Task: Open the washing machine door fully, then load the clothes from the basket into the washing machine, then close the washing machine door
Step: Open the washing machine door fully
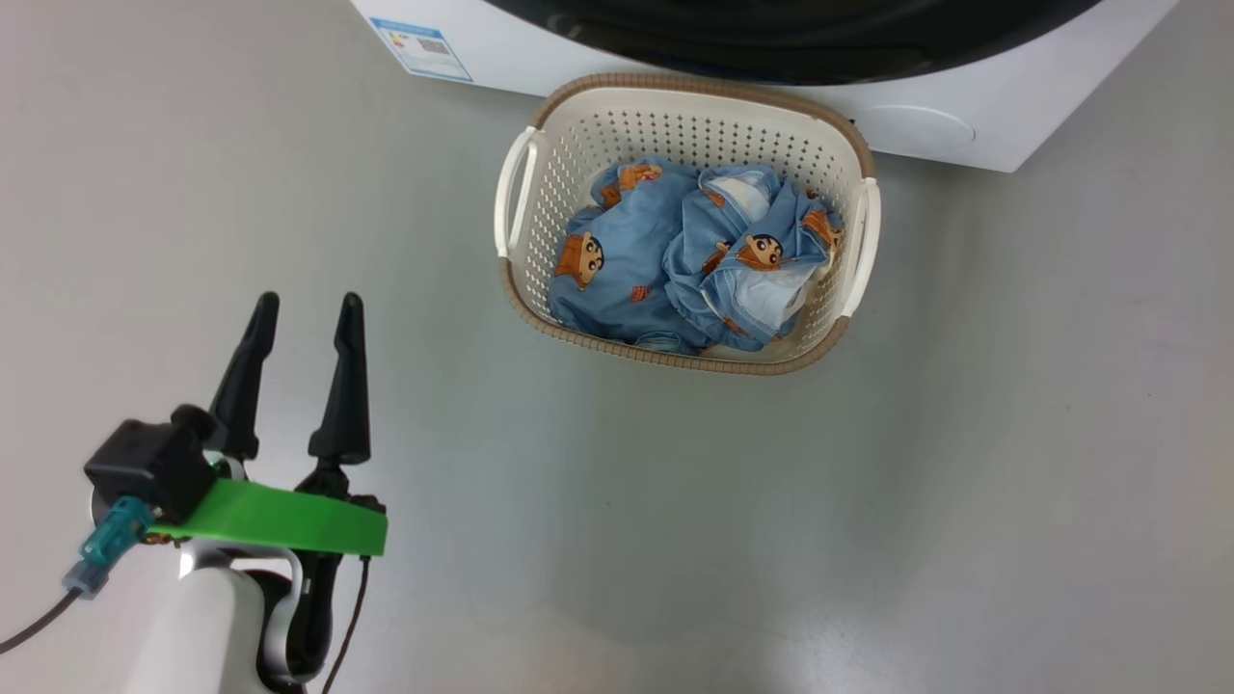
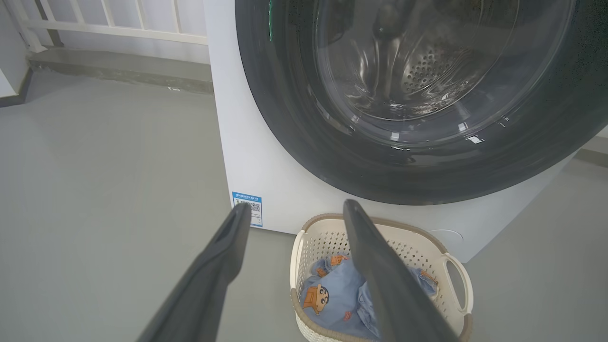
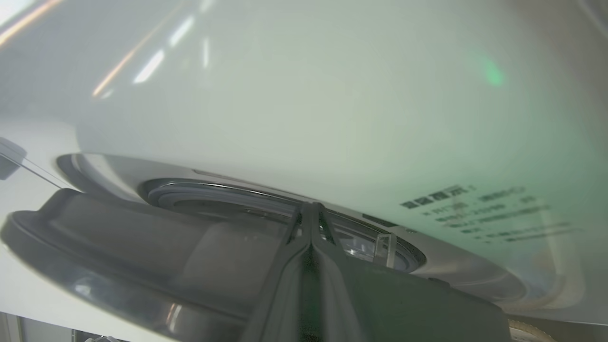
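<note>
Laundry station, with the washing machine (image 2: 266,156) as the reference. One round black door (image 2: 304,118) fills the machine's front; whether it is latched or just ajar cannot be told. One cream basket (image 1: 675,130) stands on the floor (image 1: 868,482) just before the machine's base, below the door and beside the single blue label (image 1: 421,46); it has two side handles (image 1: 511,193). Inside lie the clothes (image 1: 675,255), a crumpled blue heap of seemingly two garments, though the count is uncertain. The left gripper (image 1: 308,301) hangs well out from the machine, jaws spread wide and empty. The right gripper (image 3: 311,206) sits close against the machine's front at the door's edge, fingers pressed together with nothing between them. Handling, as judged: the door is rigid, glossy and probably slippery, best hooked at its free rim and swung about the hinge. The clothes are light and limp and will drape, best pinched at a raised fold atop the heap.
</note>
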